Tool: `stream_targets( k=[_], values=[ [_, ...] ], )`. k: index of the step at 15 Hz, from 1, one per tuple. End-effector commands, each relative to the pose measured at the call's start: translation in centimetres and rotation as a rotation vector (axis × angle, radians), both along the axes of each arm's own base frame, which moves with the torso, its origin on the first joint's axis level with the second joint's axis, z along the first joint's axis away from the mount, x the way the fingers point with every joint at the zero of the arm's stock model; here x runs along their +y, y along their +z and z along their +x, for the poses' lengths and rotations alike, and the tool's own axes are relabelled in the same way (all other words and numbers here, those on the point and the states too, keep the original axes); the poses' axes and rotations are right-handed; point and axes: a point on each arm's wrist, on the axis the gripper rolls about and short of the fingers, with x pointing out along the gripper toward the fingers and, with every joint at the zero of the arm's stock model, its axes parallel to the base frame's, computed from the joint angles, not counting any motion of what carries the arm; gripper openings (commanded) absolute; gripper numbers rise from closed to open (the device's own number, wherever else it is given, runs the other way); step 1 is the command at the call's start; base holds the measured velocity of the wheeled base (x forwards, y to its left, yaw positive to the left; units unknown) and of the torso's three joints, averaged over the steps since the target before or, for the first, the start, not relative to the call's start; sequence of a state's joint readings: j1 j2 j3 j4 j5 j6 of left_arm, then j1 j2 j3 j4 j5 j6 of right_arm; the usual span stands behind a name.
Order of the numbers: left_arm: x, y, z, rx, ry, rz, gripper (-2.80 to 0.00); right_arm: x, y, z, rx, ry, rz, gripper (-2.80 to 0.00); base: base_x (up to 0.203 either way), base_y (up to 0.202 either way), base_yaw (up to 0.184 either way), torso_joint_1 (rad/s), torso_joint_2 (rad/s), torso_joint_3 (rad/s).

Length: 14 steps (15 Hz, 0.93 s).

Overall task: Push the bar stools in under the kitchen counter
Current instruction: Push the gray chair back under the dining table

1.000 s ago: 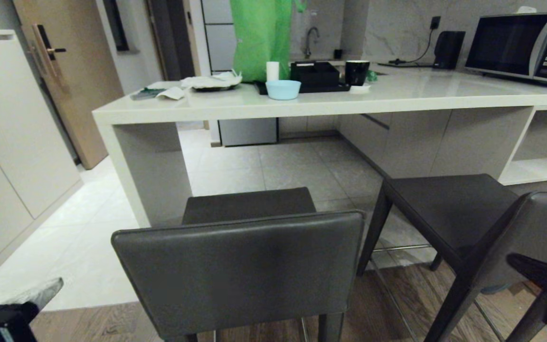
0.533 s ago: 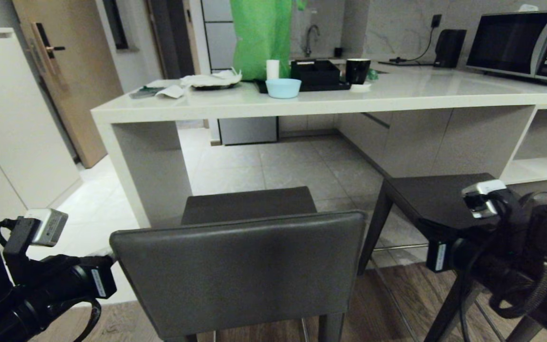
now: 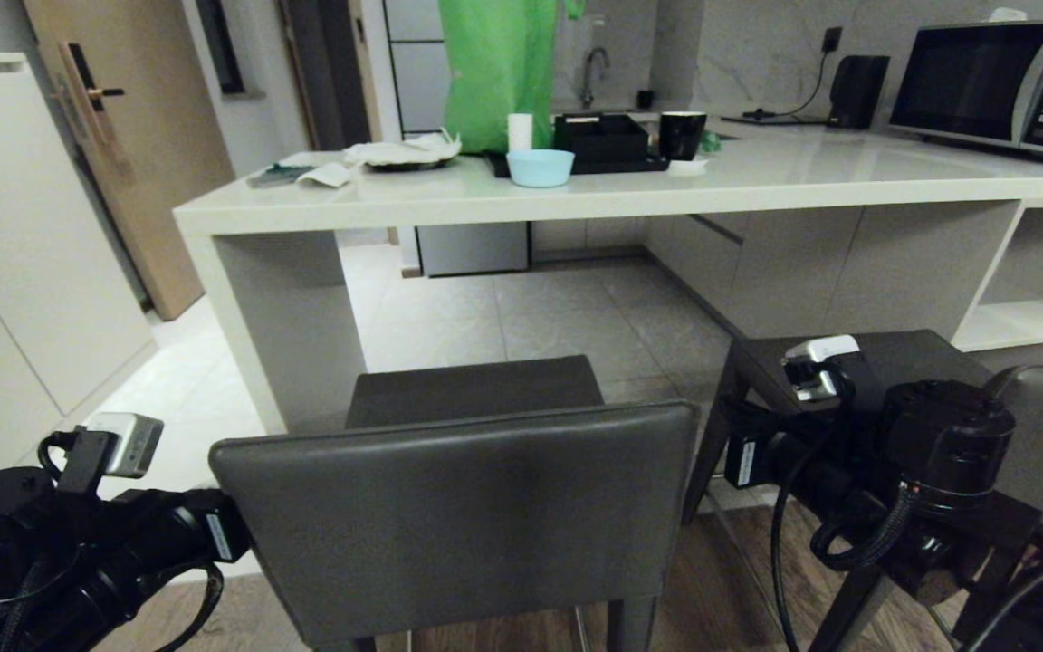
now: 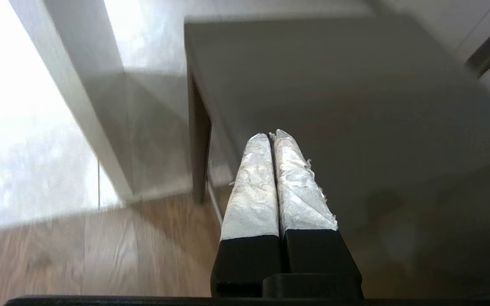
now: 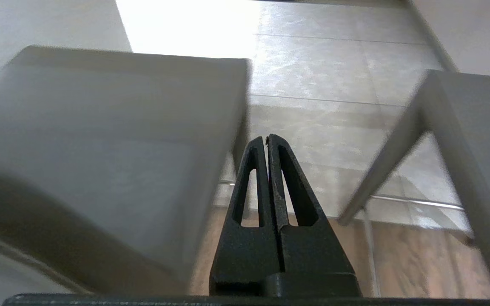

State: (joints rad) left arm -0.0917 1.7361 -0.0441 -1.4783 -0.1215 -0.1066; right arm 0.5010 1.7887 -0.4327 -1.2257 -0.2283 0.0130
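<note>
No writing reads on the microwave (image 3: 997, 86) behind both bar stools (image 3: 454, 507).

- Near bar stool (image 3: 454, 507): lower centre of the head view, upright, dark grey-brown leather-like backrest towards the camera, square seat beyond it, standing short of the worktop's edge.
- Second bar stool (image 3: 847, 380): lower right, matching, turned at an angle, slim dark legs and thin metal footrest showing.
- Kitchen worktop (image 3: 757, 181): long off-white glossy slab across the upper frame, pale side panels, open shelves at right.
</note>
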Motion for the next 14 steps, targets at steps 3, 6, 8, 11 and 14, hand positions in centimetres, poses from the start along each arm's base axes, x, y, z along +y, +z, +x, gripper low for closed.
stream_targets(
  k=[3, 6, 8, 11, 14],
  values=[
    [0.0, -0.6, 0.3, 0.018, 0.002, -0.001, -2.80, 2.9, -0.6, 0.1, 0.004, 0.085, -0.002, -2.80, 0.000, 0.000, 0.000, 0.000, 0.00, 0.000],
    [0.0, -0.5, 0.4, 0.010, 0.002, -0.003, -2.80, 3.7, -0.9, -0.4, 0.013, 0.118, -0.009, -2.80, 0.000, 0.000, 0.000, 0.000, 0.00, 0.000],
    [-0.2, -0.5, 0.4, 0.010, -0.007, -0.004, -2.80, 3.8, -1.0, -0.5, 0.018, 0.122, -0.012, -2.80, 0.000, 0.000, 0.000, 0.000, 0.00, 0.000],
    [-0.4, -0.5, 0.5, 0.008, -0.017, 0.000, -2.80, 4.4, -1.9, 0.1, 0.035, 0.127, -0.027, -2.80, 0.000, 0.000, 0.000, 0.000, 0.00, 0.000],
    [-0.4, -0.5, 0.6, -0.005, -0.018, 0.001, -2.80, 4.8, -1.4, 0.3, 0.015, 0.134, -0.017, -2.80, 0.000, 0.000, 0.000, 0.000, 0.00, 0.000]
  ],
)
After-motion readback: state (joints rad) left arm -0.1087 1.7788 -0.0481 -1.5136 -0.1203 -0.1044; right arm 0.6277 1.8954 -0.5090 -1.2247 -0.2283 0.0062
